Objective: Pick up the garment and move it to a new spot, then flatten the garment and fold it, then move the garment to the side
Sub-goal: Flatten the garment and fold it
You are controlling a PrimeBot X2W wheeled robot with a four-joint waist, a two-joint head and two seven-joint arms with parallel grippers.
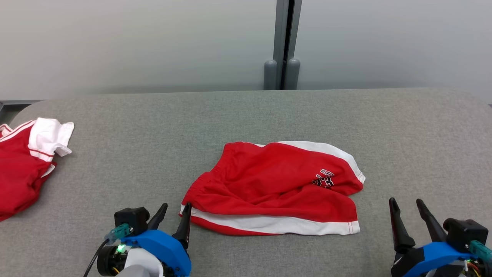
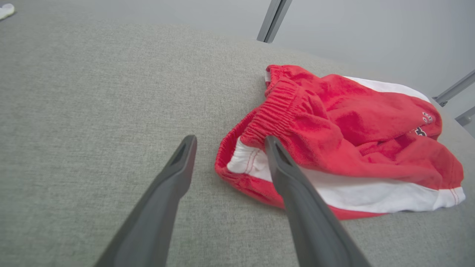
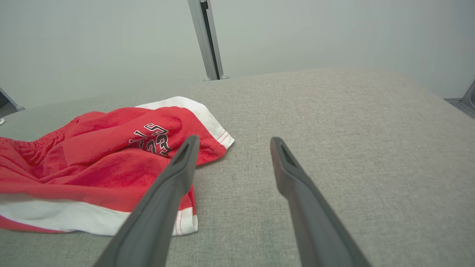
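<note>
Red shorts [image 1: 276, 184] with white side stripes and a small black-and-white logo lie rumpled in the middle of the grey table [image 1: 246, 115], waistband to the left. My left gripper [image 1: 177, 209] stands open just left of the waistband's near corner, nothing between its fingers; in the left wrist view the shorts [image 2: 356, 141] lie beside and behind the right finger [image 2: 293, 178] of that gripper [image 2: 230, 142]. My right gripper [image 1: 405, 204] is open to the right of the hem, apart from it. In the right wrist view the shorts [image 3: 92, 167] sit left of this gripper [image 3: 233, 142].
A second red and white garment [image 1: 27, 165] lies crumpled at the table's left edge. Behind the table runs a pale wall with a grey vertical post [image 1: 284, 46]. Bare grey cloth stretches to the right of the shorts and along the back.
</note>
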